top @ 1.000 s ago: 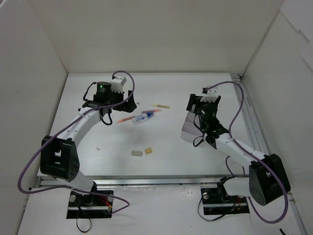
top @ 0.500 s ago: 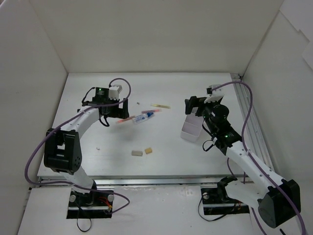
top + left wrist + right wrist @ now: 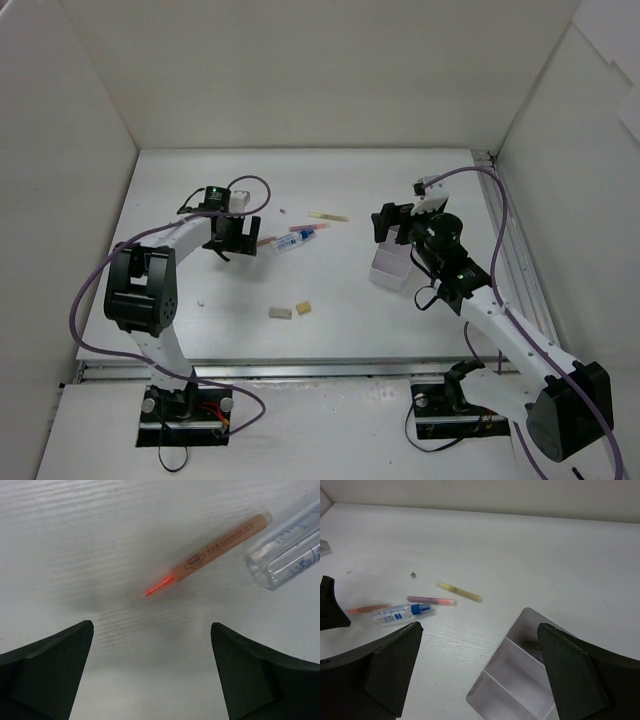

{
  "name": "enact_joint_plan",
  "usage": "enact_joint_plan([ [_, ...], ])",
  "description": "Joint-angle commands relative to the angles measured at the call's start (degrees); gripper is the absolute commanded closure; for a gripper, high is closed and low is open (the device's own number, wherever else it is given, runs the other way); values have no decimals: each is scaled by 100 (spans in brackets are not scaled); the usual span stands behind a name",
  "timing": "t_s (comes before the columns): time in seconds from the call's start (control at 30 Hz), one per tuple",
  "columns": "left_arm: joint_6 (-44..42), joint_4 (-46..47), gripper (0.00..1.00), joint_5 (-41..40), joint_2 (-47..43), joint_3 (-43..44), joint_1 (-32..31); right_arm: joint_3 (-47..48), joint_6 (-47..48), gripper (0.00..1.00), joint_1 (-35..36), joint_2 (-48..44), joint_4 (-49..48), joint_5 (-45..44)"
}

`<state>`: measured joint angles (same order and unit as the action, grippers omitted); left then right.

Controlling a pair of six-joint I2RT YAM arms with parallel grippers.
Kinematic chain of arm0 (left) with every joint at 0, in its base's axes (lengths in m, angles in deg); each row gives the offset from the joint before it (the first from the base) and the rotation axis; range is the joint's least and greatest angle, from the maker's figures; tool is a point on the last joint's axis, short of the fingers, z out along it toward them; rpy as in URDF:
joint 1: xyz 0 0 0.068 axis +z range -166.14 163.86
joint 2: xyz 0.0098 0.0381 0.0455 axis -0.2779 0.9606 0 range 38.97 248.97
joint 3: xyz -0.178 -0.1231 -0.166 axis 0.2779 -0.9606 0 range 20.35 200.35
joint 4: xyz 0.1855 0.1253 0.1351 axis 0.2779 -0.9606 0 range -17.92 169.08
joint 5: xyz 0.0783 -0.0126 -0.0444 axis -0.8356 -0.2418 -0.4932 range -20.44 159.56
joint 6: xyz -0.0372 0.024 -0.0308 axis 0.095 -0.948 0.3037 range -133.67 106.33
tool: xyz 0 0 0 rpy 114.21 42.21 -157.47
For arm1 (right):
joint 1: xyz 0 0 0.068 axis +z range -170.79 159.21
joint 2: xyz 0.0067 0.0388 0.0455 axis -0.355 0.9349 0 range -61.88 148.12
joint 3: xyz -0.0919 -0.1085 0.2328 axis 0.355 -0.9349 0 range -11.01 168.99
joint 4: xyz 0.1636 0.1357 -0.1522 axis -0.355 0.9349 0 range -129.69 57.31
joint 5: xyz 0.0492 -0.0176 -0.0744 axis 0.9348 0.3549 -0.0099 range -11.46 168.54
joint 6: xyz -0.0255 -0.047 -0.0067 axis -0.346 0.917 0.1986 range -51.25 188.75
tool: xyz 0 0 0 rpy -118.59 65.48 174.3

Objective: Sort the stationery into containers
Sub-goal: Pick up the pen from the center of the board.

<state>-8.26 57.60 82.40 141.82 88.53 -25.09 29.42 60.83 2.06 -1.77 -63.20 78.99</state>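
My left gripper point(image 3: 232, 240) is open and empty, low over the table just left of an orange-red pen point(image 3: 259, 244). In the left wrist view the pen point(image 3: 220, 545) and a clear tube with a blue end point(image 3: 292, 552) lie ahead of the open gripper point(image 3: 151, 626). A dark red pen point(image 3: 310, 231) and a pale yellow pen point(image 3: 328, 216) lie beyond. Two beige erasers point(image 3: 280, 312) point(image 3: 303, 308) lie nearer. My right gripper point(image 3: 480, 627) is open and empty above the left edge of the white three-compartment box point(image 3: 496, 672). A dark item point(image 3: 532, 642) lies in its far compartment.
White walls enclose the table on the left, back and right. A metal rail point(image 3: 520, 250) runs along the right edge. A small speck point(image 3: 283, 212) lies near the yellow pen and a white crumb point(image 3: 202, 299) near the left arm.
My left gripper has come toward the near side and down beside the orange-red pen. My right gripper has shifted left from over the box and the right arm has stretched out.
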Motion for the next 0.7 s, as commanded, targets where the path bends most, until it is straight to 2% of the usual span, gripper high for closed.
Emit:
enact_joint_plan([
  [0.0, -540, -6, 0, -90, 33, 555, -133, 247, 36, 2, -35, -140, -277, 43],
  [0.1, -909, -287, 0, 253, 323, 872, -185, 212, 45, 2, -26, -202, -303, -9],
  [0.23, -1042, -550, 1, 219, 656, 995, -186, 168, 1, 2, -44, -316, -312, -19],
  [0.53, -1463, -884, 7, 429, 825, 1311, -239, -8, 1, 2, -35, -957, -234, -19],
  [0.67, -1622, -964, 18, 535, 834, 1338, -239, -166, 28, 2, -44, -1283, -277, -27],
])
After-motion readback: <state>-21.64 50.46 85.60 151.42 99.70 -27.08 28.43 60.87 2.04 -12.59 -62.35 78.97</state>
